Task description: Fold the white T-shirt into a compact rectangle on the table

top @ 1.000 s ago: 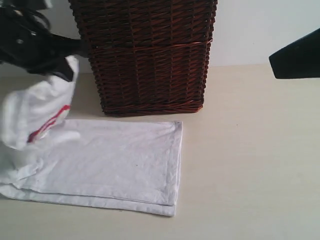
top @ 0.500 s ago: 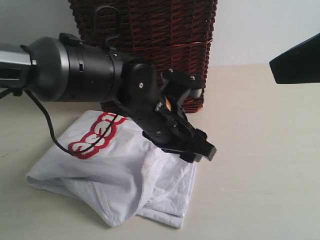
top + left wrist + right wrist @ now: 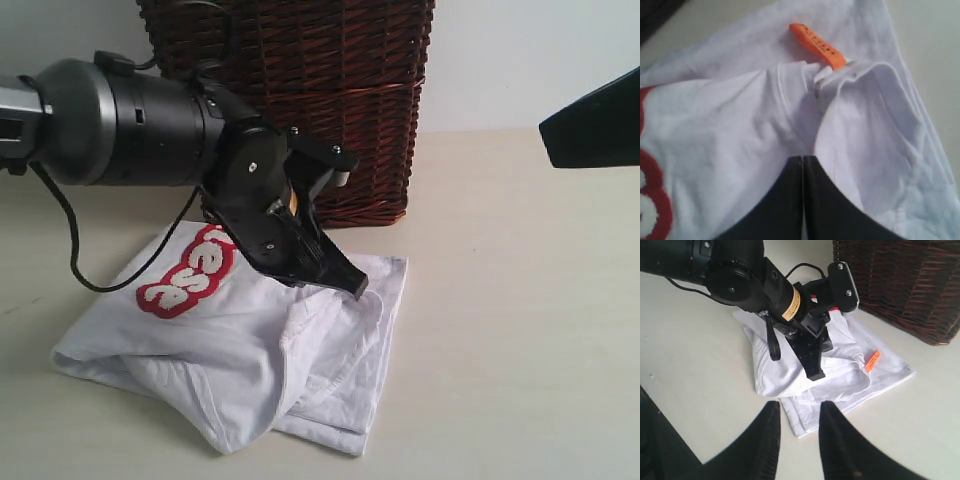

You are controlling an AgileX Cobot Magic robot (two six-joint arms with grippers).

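In front of the wicker basket, the left tool, closed and seemingly empty, is nosing the bunched white T-shirt on the desk, probably to flatten it, while the right tool is hanging open.

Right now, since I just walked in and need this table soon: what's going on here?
The left fingers are shut over the white T-shirt, which lies rumpled and half-folded on the table before a wicker basket. Whether they pinch cloth is unclear. The right fingers hang open aside, holding nothing.
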